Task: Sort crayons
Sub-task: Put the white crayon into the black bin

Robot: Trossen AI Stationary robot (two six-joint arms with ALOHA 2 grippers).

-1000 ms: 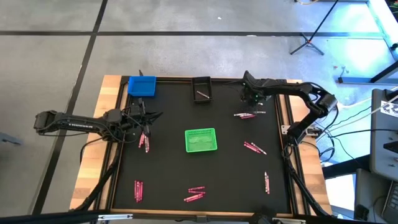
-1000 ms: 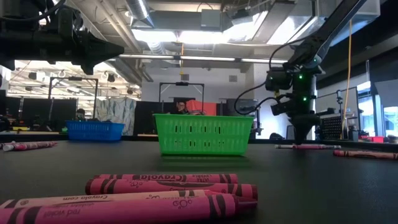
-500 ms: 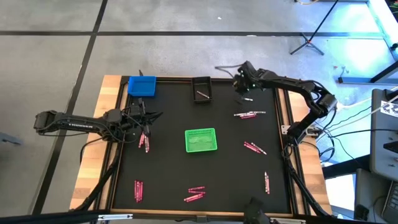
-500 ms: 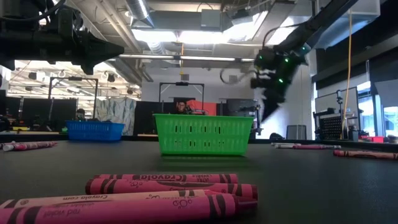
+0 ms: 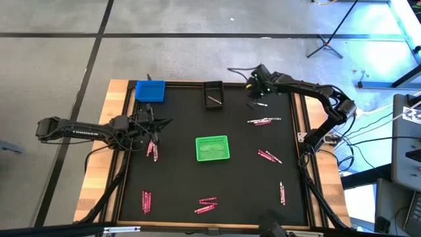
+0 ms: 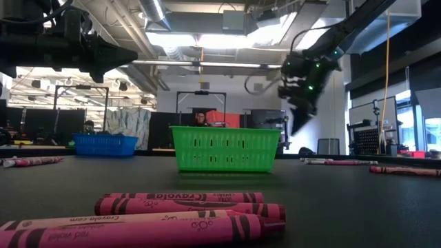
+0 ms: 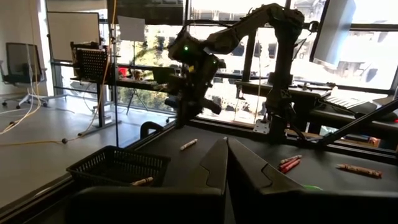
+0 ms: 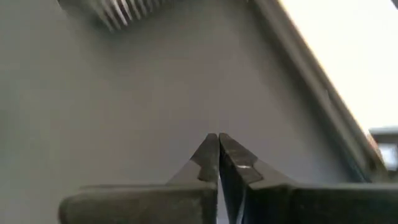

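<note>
The right gripper (image 5: pixel 253 87) hangs above the far right part of the desk (image 5: pixel 177 178), just right of the black bin (image 5: pixel 213 94). In the right wrist view its fingers (image 8: pixel 214 155) meet tip to tip, and no crayon is visible between them; whether a thin stick is pinched there cannot be told.

A single crayon (image 5: pixel 258 105) lies on the desk directly below and slightly nearer than this gripper. Its long axis runs roughly across the desk, left to right. A further group of three crayons (image 5: pixel 264 121) lies a little nearer still, on the same axis. One crayon (image 5: pixel 212 100) already rests inside the black bin.

The coming move appears to turn on this relation — the black bin lies to the gripper's left, close by, and the loose crayon lies just beneath it. The right arm is clearly the nearer one for both.

The left gripper (image 5: pixel 152 125) waits over the left side of the desk, fingers (image 7: pixel 214 165) together, near another group of crayons (image 5: pixel 152 150) and below the blue bin (image 5: pixel 150 91). The green bin (image 5: pixel 212 148) sits mid-desk, well apart from both grippers.
</note>
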